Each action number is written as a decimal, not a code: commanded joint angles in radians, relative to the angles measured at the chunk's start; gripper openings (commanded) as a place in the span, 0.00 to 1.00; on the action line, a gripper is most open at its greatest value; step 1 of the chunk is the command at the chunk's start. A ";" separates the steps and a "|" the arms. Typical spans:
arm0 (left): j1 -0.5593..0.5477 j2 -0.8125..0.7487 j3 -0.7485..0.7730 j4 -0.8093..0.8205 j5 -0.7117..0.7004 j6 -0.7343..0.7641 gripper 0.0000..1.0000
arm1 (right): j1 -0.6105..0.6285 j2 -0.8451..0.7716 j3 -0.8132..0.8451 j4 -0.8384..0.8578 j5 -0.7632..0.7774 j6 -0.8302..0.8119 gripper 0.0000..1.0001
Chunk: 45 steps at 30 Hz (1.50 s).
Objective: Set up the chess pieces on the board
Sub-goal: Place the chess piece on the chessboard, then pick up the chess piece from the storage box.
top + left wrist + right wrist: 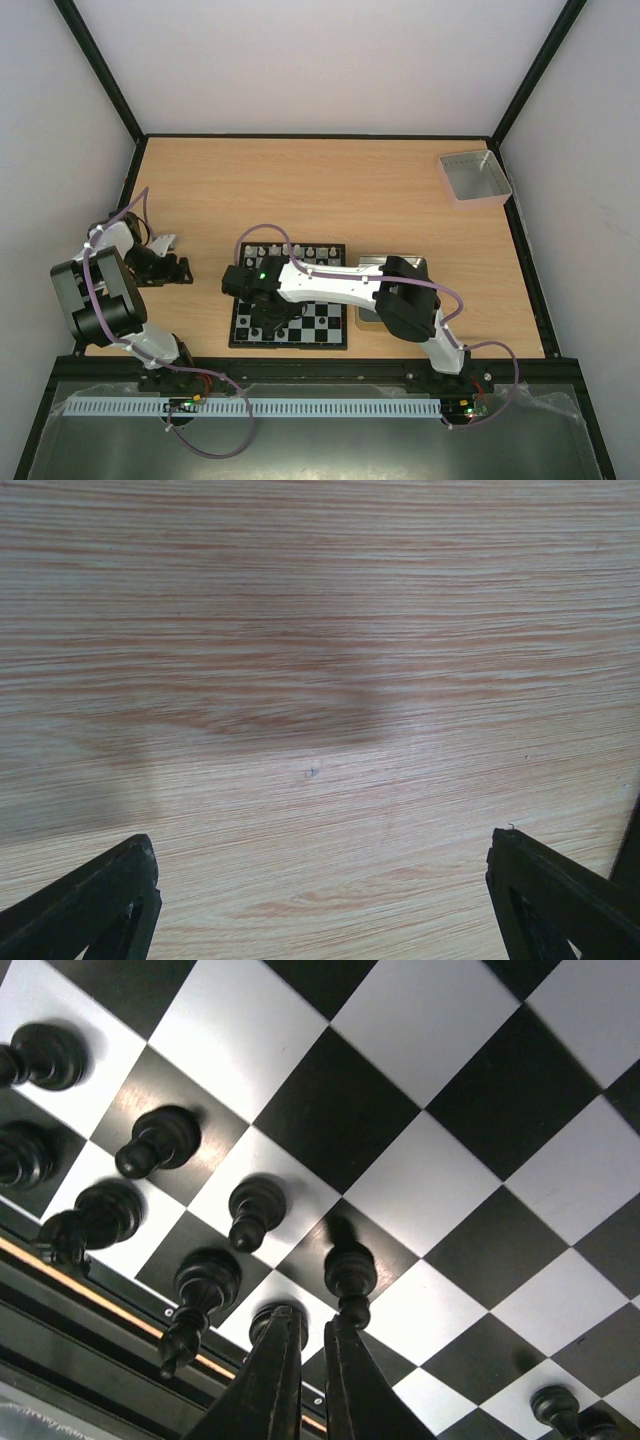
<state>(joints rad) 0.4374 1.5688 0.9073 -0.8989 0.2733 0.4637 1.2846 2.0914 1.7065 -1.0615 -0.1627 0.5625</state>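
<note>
Just above board, right hand shut, left hand wide open.

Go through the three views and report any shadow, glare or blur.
Top external: even soft light, sharp, no glare on the board. Left wrist: a broad soft shadow darkens the table; the left gripper shows as dark silhouettes at the bottom corners. Right wrist: the board's black squares catch a grey sheen beside the chess pieces; the right gripper, close to the lens, looks soft.

One board, one tin, one tray, two arms
</note>
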 commanded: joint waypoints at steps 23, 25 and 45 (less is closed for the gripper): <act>0.001 -0.001 -0.010 -0.015 0.011 0.006 0.90 | -0.463 -0.550 -0.471 0.039 0.281 0.236 0.34; 0.002 0.000 -0.011 -0.014 0.009 0.005 0.90 | -0.500 -0.588 -0.539 0.061 0.235 0.230 0.36; -0.002 -0.009 -0.011 -0.013 -0.002 -0.007 0.90 | -0.572 -0.656 -0.780 0.254 -0.007 0.221 0.32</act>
<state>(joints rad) 0.4370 1.5684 0.9073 -0.8986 0.2718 0.4625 0.7170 1.4319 0.9428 -0.8284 -0.1501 0.7895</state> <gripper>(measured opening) 0.896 0.328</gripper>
